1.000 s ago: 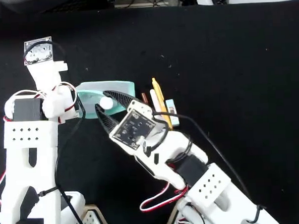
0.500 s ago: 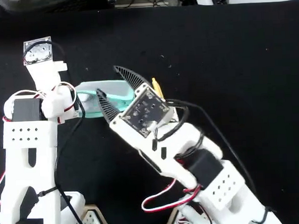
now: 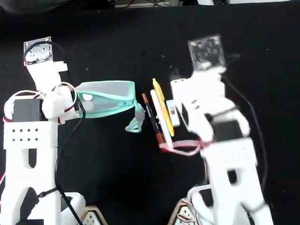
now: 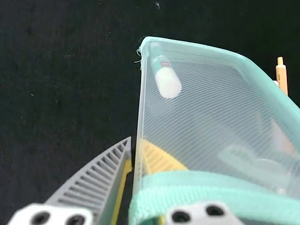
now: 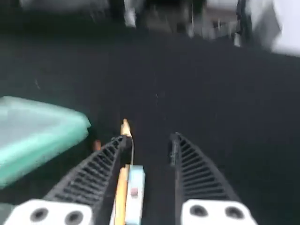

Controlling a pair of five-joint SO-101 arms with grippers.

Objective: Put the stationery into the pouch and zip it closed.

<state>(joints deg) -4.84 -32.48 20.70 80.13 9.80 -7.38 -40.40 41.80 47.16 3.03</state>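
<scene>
High view, left to right. Left tool sits at the left end of the pouch, pinching the teal mesh wall between its ribbed finger and a yellow pad. The pouch is held above the black counter, mouth toward the right, with a small white-capped item already inside near the closed end. A teal zip strap trails off the mouth corner.

Just right of the mouth, lying loose and close together on the counter: a brown pen, a yellow pencil and a pale blue eraser.

Right tool hangs over this cluster, fingers spread and holding nothing, with pencil and eraser showing beside its one finger.

Step in hand, as I judge it: loading, partly done. The zip comes later. Next move calls for closing on one item and carrying it into the mouth.

Hazards: the items lie packed, so a grab may catch two or nudge the neighbours. The strap lies across the path to the mouth.
</scene>
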